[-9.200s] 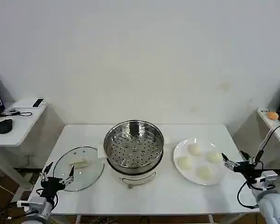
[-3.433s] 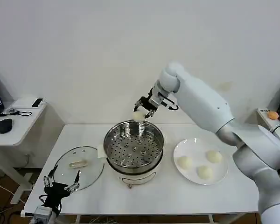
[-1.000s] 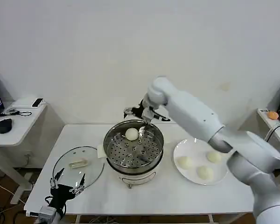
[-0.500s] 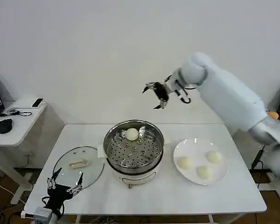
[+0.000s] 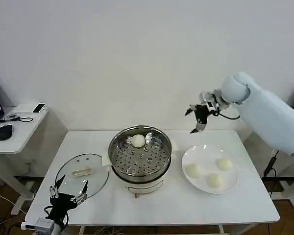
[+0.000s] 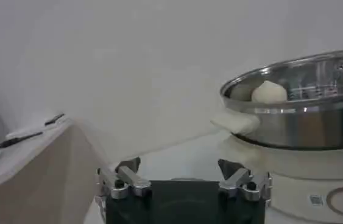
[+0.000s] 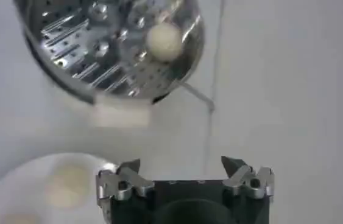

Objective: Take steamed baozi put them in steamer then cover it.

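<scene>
Left gripper (image 5: 67,191) idles, fingers spread, near the lid (image 5: 82,176). Steamer (image 5: 116,157) centre, holding 1 bun (image 5: 138,140). Right gripper (image 5: 198,117), fingers spread and empty, hovers above the plate (image 5: 186,157); 3 buns (image 5: 194,170) lie below, nearest that arm.

Probably a lab, bare white wall (image 5: 112,58), white table (image 5: 152,205), side desk (image 5: 14,129) with electronics

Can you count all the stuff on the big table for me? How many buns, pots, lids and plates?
Buns: 4 (1 in the steamer, 3 on the plate)
Steamer pots: 1
Glass lids: 1
White plates: 1
Total: 7
</scene>
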